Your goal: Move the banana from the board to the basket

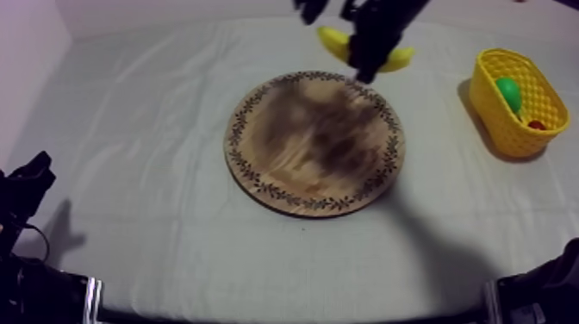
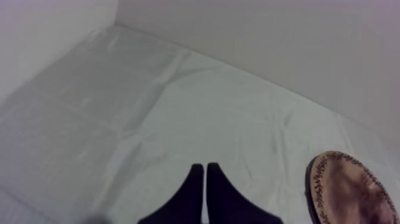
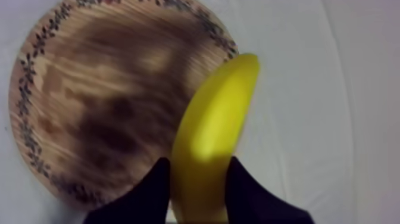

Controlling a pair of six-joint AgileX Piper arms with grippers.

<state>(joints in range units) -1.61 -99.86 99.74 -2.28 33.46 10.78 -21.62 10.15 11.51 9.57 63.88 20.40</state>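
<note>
My right gripper (image 1: pixel 366 65) comes in from the upper right and is shut on the yellow banana (image 1: pixel 398 59), held in the air over the far rim of the round wooden board (image 1: pixel 314 142). In the right wrist view its black fingers (image 3: pixel 153 184) clamp the banana (image 3: pixel 217 113) around its middle, and the fruit stretches out past the edge of the board (image 3: pixel 107 95) and over the cloth. The yellow basket (image 1: pixel 508 133) stands at the table's right. My left gripper (image 1: pixel 30 177) rests low at the left, its fingers (image 2: pixel 205 179) together in a narrow wedge.
Inside the basket lie a green pear (image 1: pixel 508 90) and a small red fruit (image 1: pixel 536 124). The board's patterned rim (image 2: pixel 351 190) lies beyond my left gripper, with bare cloth between them. A pale wall bounds the table at the back and left.
</note>
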